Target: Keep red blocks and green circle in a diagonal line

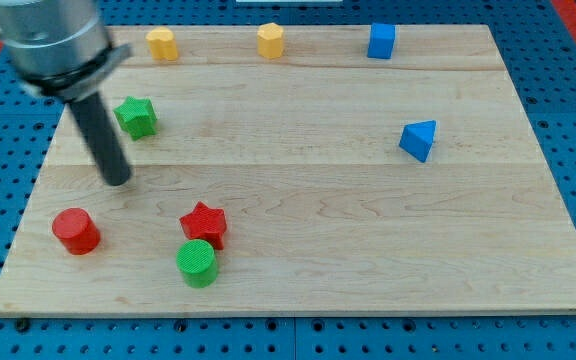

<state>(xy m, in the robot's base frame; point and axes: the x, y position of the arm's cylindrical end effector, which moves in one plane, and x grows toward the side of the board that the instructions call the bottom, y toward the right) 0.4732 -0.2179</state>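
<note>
Tip-down on the pale wooden board (368, 260), my tip (118, 181) was moving at the view's left, the dark rod rising from it toward the blurred grey arm housing (53, 45) in the top-left corner. It has no jaws and held nothing; it touched no block at that moment.

The red cylinder block (76, 230) lay below my tip and slightly to the view's left, near but apart from it. The red star-shaped block (204, 223) lay below and to the view's right of my tip, farther off than the cylinder. The green circular block (197, 262) sat just under the red star, so close that I could not tell whether they touched. The green star-shaped block (136, 116) stood above my tip, slightly right, and was no part of the task.

The relation that mattered was this: all three task blocks lay toward the view's bottom from my tip, the cylinder nearest. The cylinder and the red star sat almost level with each other, while the green circle hung below the star, so the three formed a bent corner, not a slanted row. I judged that one block would need pushing, probably the nearby cylinder.

Two yellow blocks (162, 44) (270, 41), a blue cube (381, 41) and a blue wedge-shaped block (419, 139) stood well apart, toward the top and right.
</note>
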